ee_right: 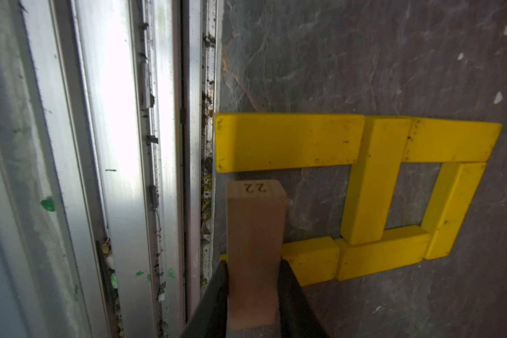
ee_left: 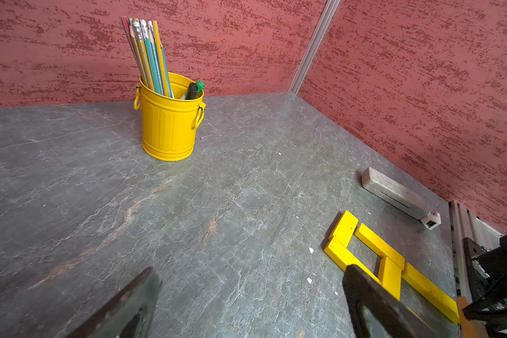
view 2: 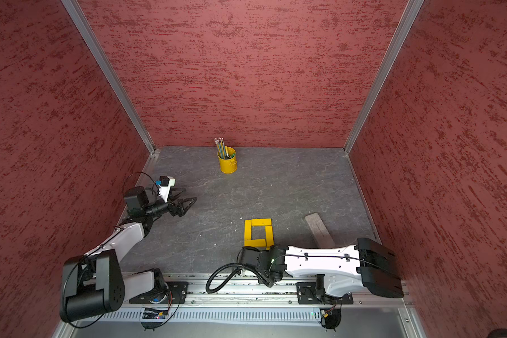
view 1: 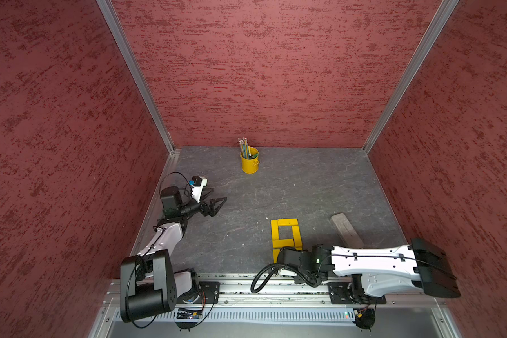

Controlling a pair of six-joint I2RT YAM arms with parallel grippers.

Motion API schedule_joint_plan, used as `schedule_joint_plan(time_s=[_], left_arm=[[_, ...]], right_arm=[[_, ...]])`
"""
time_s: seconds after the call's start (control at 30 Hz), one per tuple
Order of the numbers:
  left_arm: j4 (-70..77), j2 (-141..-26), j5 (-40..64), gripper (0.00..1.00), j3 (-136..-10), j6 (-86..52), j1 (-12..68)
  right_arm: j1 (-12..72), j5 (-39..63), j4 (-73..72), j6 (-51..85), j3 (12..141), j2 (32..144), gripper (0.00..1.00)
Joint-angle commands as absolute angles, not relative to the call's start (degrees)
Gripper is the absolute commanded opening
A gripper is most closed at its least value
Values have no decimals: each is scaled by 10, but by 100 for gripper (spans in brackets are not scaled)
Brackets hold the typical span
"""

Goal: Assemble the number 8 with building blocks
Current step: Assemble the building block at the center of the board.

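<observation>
- Right wrist view, not top views, shows right gripper point(ee_right: 253, 286) clamping plain tan wooden plank point(ee_right: 255, 234).
- Jaws apart, empty: left gripper point(view 1: 215, 197).
- Counted: six flat yellow wooden planks point(ee_right: 287, 143), one tan.

Right wrist view, lower centre of frame: tan wooden plank point(ee_right: 255, 251), its narrow end face turned towards the camera. On that end face stands the number "22" point(ee_right: 255, 188) in thin dark digits, upside down as framed. It sits centred on the face, just below the long yellow plank point(ee_right: 287, 143). Only legible marking in the four views.
</observation>
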State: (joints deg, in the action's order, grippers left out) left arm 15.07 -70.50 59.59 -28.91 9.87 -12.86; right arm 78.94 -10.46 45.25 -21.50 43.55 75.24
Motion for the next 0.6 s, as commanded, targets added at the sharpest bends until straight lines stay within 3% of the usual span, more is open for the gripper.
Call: schedule_joint_plan(time_s=[0.0,0.57], left_arm=[[165,-701,605,100,-296,99,-133],[164,-697,603,100,-296,99,-133]], right_arm=[[794,-86,450,-232,435,757,26],[794,-96,443,-229,436,781,28]])
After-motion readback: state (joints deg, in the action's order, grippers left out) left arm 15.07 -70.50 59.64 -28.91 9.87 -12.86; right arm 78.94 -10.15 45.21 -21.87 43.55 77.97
